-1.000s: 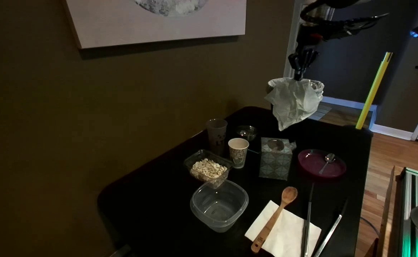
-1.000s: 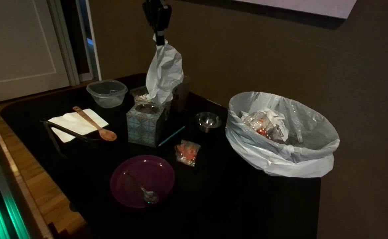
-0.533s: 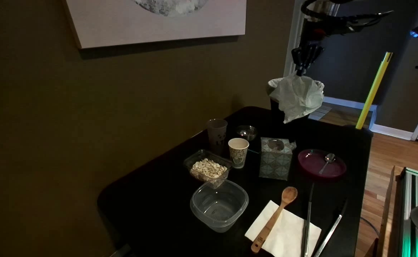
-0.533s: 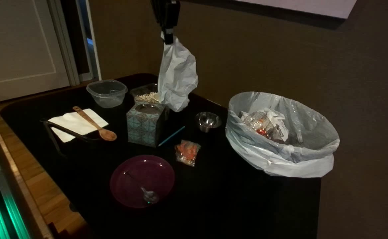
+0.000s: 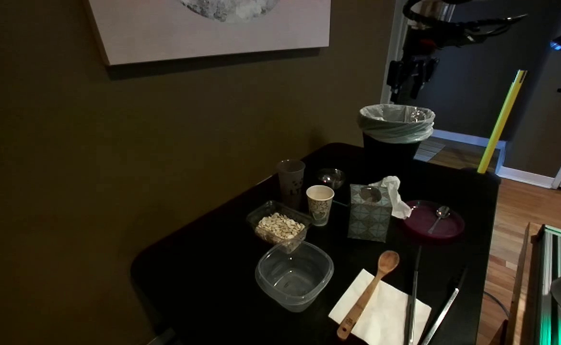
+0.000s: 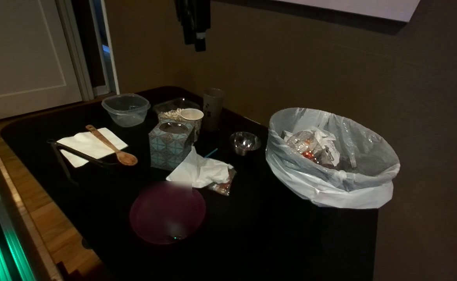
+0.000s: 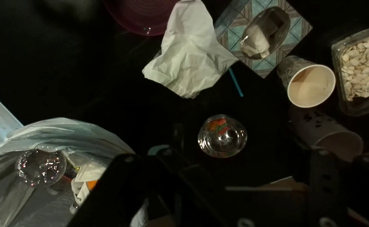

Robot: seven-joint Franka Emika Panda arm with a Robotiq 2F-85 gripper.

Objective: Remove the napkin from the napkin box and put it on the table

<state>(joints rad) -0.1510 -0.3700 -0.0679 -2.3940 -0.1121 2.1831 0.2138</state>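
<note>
The napkin (image 6: 199,169), white and crumpled, lies low over the black table (image 6: 291,242) beside the grey-teal patterned napkin box (image 6: 170,146), partly covering a small candy packet and reaching the plate's rim. Behind the box (image 5: 369,218), part of the napkin (image 5: 395,196) shows in an exterior view. In the wrist view the whole napkin (image 7: 190,53) is visible, with white tissue inside the slot of the box (image 7: 295,33). High above the table, my gripper (image 5: 404,95) stands open, its fingers apart and holding nothing. I cannot tell whether the napkin is still settling.
A bagged trash bin (image 6: 299,191) stands at one end of the table. Around the box are a magenta plate (image 6: 146,222), a glass bowl (image 7: 222,138), a paper cup (image 5: 320,203), a clear container (image 5: 292,282), a wooden spoon (image 5: 369,297) on a pale sheet, and tongs.
The gripper shifted slightly and then opened. The napkin that hung from its fingers dropped down beside the napkin box, onto the packet and the plate's edge.
</note>
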